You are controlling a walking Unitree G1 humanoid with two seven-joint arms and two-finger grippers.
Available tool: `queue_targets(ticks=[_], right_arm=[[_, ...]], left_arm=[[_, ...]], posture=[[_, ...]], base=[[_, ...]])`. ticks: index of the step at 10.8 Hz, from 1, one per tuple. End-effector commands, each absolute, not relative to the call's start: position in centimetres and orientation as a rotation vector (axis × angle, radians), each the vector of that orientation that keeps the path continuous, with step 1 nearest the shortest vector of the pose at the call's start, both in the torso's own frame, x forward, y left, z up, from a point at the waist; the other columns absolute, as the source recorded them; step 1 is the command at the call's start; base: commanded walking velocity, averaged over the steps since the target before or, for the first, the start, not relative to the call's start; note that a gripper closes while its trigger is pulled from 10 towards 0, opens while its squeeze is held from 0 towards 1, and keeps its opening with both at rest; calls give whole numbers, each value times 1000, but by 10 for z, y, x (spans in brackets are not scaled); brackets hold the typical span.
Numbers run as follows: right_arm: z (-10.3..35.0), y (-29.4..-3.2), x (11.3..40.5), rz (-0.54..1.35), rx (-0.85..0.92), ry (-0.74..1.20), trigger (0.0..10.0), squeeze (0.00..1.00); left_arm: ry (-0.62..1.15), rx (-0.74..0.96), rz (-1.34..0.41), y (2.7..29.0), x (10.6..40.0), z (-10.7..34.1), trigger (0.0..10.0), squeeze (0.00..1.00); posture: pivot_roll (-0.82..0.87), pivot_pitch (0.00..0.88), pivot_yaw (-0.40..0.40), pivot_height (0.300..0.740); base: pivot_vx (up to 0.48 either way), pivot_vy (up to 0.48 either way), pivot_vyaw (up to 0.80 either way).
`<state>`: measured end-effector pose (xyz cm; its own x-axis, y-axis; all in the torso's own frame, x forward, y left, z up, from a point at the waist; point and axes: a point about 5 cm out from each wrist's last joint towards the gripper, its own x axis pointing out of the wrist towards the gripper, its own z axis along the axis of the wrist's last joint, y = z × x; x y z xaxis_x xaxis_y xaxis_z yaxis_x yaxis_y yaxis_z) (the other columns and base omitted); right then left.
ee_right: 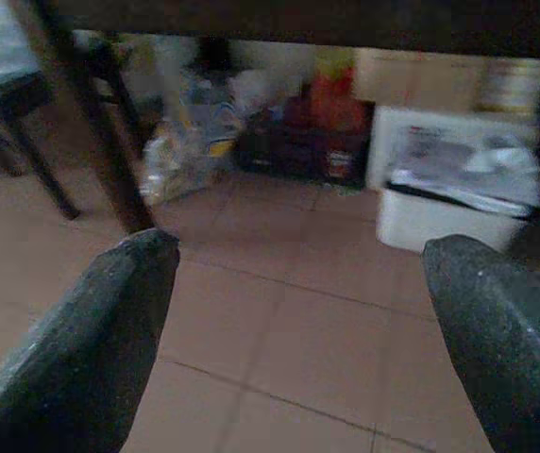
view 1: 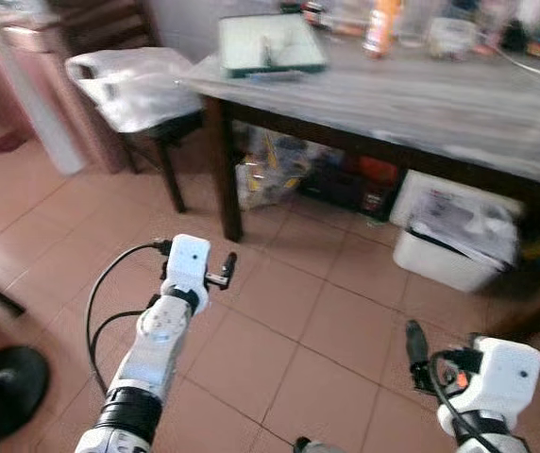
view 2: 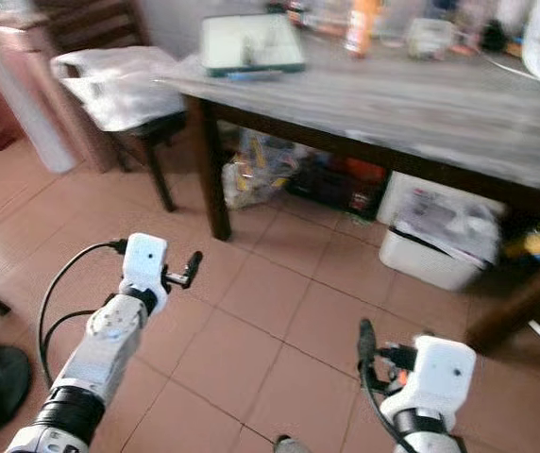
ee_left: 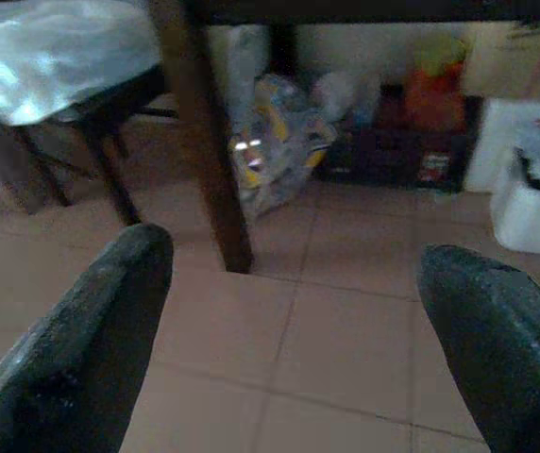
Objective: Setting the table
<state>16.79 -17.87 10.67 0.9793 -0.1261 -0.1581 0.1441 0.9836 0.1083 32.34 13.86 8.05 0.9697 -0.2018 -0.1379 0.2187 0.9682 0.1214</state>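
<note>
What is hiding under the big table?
Under the table: a white bin with papers on top, crinkly bags, red and dark boxes. Its inside is covered.

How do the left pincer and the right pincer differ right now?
The left pincer is held further forward, nearer the dark table leg; the right pincer sits closer to the robot's body. The left faces the chair side, the right the white bin. Both are open, empty and above the tiled floor.
</note>
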Motion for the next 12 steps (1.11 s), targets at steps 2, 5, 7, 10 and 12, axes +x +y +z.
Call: queue_targets(ticks=[2,5,7,10,12], right_arm=[[109,-178,168,-132,116,151,10000,0],[110,-177,173,-129,120,139,10000,0],[110,-176,175,-131,123,134,10000,0],[110,-172,175,-136,145,124,10000,0],[109,-170,173,-138,147,125,10000,0]], left_arm=[[188,92,-202,142,321,72,10000,0],[223,53,-210,139,324,71,10000,0],[188,91,-217,139,326,75,10000,0],[187,90,-255,133,328,76,10000,0],[182,103,-254,134,327,76,10000,0]], posture=[[-141,112,62,740],[-137,111,59,740],[-137,105,72,740],[-141,107,83,740],[-142,112,86,740]], base=[[0,0,-381],[0,0,-773],[0,0,-772],[0,0,-775],[0,0,-772]])
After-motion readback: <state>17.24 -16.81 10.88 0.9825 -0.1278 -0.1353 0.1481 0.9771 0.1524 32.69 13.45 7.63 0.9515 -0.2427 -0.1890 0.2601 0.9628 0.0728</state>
